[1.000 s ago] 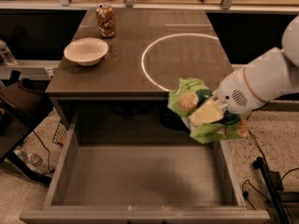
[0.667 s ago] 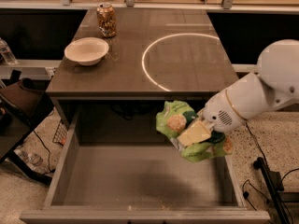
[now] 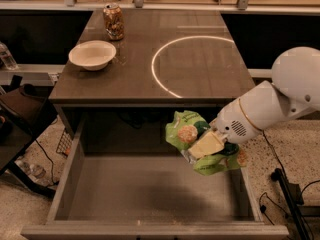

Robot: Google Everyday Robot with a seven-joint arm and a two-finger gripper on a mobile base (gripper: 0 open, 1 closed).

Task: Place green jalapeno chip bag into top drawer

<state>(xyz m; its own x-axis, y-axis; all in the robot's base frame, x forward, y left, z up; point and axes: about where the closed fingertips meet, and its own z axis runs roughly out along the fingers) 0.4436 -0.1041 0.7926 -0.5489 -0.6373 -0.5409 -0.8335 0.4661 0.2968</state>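
The green jalapeno chip bag [image 3: 186, 131] is a crinkled light-green bag with yellowish chip pictures. My gripper [image 3: 206, 145] is opening to release it over the right part of the open top drawer [image 3: 150, 194]. The drawer is pulled out below the table's front edge, grey-brown, with a bare flat bottom. The white arm reaches in from the right. The bag's middle is partly hidden by the yellowish finger.
On the table [image 3: 150, 59] stand a white bowl [image 3: 92, 54] at the left and a soda can [image 3: 114, 21] behind it. A white ring is marked on the tabletop. Cables and a dark chair lie at the left, a stand at the right.
The gripper with the bag has moved left and down, from the drawer's right edge to over the drawer's inside.
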